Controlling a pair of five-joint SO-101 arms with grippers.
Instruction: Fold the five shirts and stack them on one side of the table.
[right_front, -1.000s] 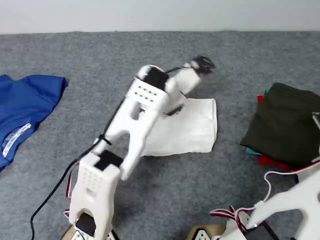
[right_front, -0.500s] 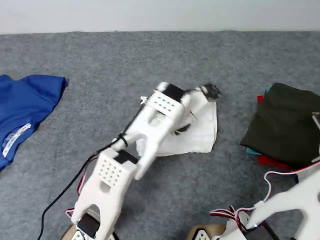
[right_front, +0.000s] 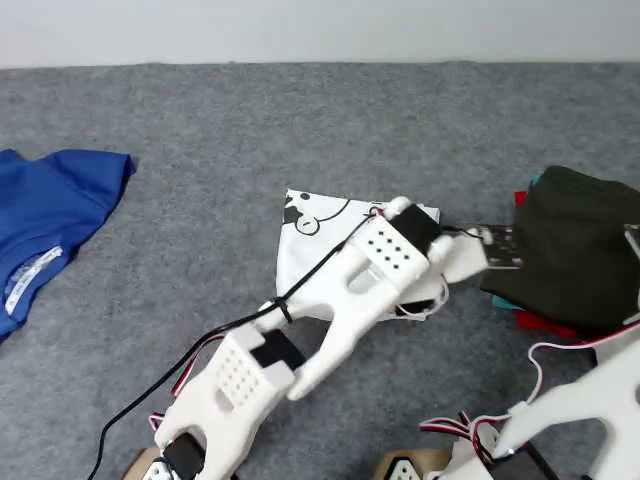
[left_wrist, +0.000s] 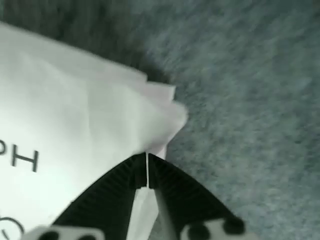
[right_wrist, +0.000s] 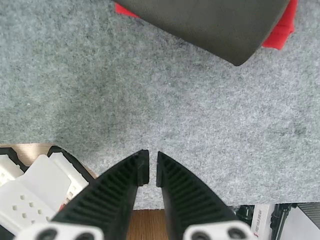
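Since the earlier pictures the left arm has swung from the far side of the white shirt (right_front: 310, 250) across it to the right, and the left gripper (right_front: 497, 247) now hangs at the near right part of the white shirt. The white shirt lies folded in the middle of the worktop, and its printed corner is now uncovered.

In the left wrist view the jaws are pressed together with only a thin white line between them, right at a corner of the white cloth. It is not possible to tell if they pinch the cloth or are only closed above it. The right gripper (right_wrist: 149, 170) is also closed on nothing, over bare grey worktop near the stack.

Several things could go wrong. If only one corner is held, pulling the shirt sideways may open the layers, and the fold would be lost. If nothing is held, the arm travels for nothing. The left wrist camera is very near the dark shirt (right_front: 570, 240) on top, so a low pass may push it off the stack. The blue shirt (right_front: 50, 220) waits unfolded at the far left.
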